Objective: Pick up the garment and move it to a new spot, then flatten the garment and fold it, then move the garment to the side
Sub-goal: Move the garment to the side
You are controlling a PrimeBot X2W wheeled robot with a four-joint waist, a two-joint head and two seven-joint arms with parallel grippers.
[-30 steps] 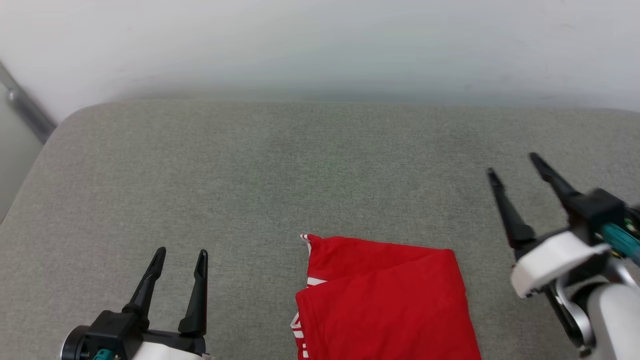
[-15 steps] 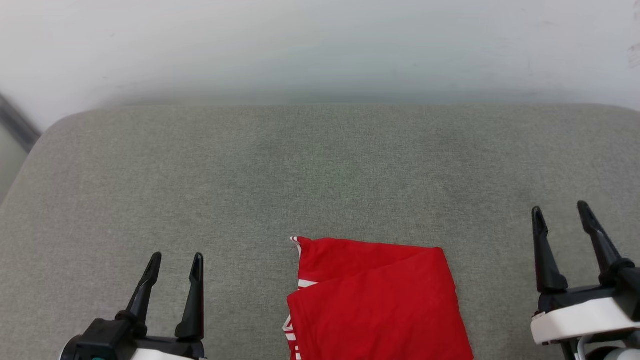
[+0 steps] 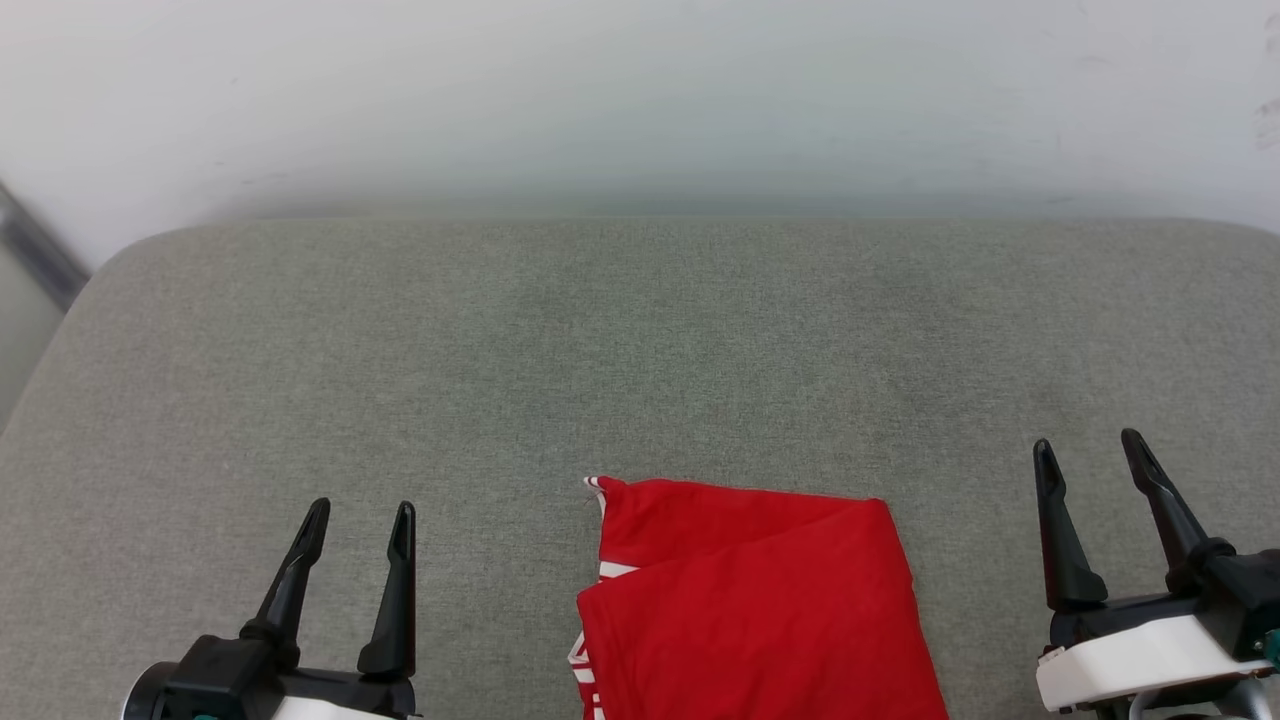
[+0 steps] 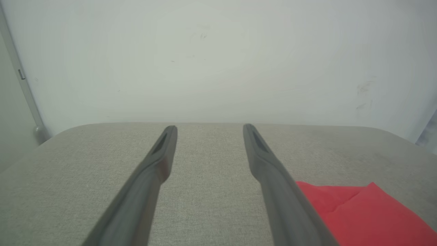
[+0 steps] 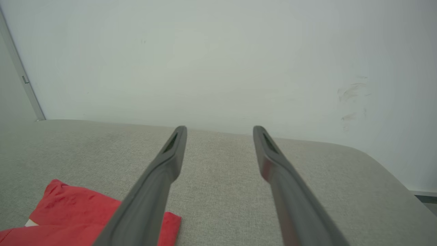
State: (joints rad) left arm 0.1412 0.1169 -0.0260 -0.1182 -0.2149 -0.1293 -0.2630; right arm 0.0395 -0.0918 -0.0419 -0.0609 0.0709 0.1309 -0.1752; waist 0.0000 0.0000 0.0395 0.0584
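The red garment (image 3: 750,610) lies folded on the grey cushioned surface (image 3: 640,360) at the bottom centre of the head view, with striped trim peeking out along its left edge. Its lettering is hidden. My left gripper (image 3: 360,512) is open at the lower left, apart from the cloth, holding nothing. My right gripper (image 3: 1088,445) is open at the lower right, also apart from it. The left wrist view has the garment (image 4: 365,212) at its lower right, beside the open left gripper (image 4: 208,127). In the right wrist view the garment (image 5: 68,212) lies at the lower left, left of the open right gripper (image 5: 218,129).
A pale wall (image 3: 640,90) rises behind the cushion's far edge. A grey metal bar (image 3: 35,250) runs along the far left corner. The cushion's rounded left edge (image 3: 60,330) drops off beside it.
My right gripper has come down and back from the upper right to the lower right and now points straight ahead. The head camera shifted slightly. The garment stays folded in place.
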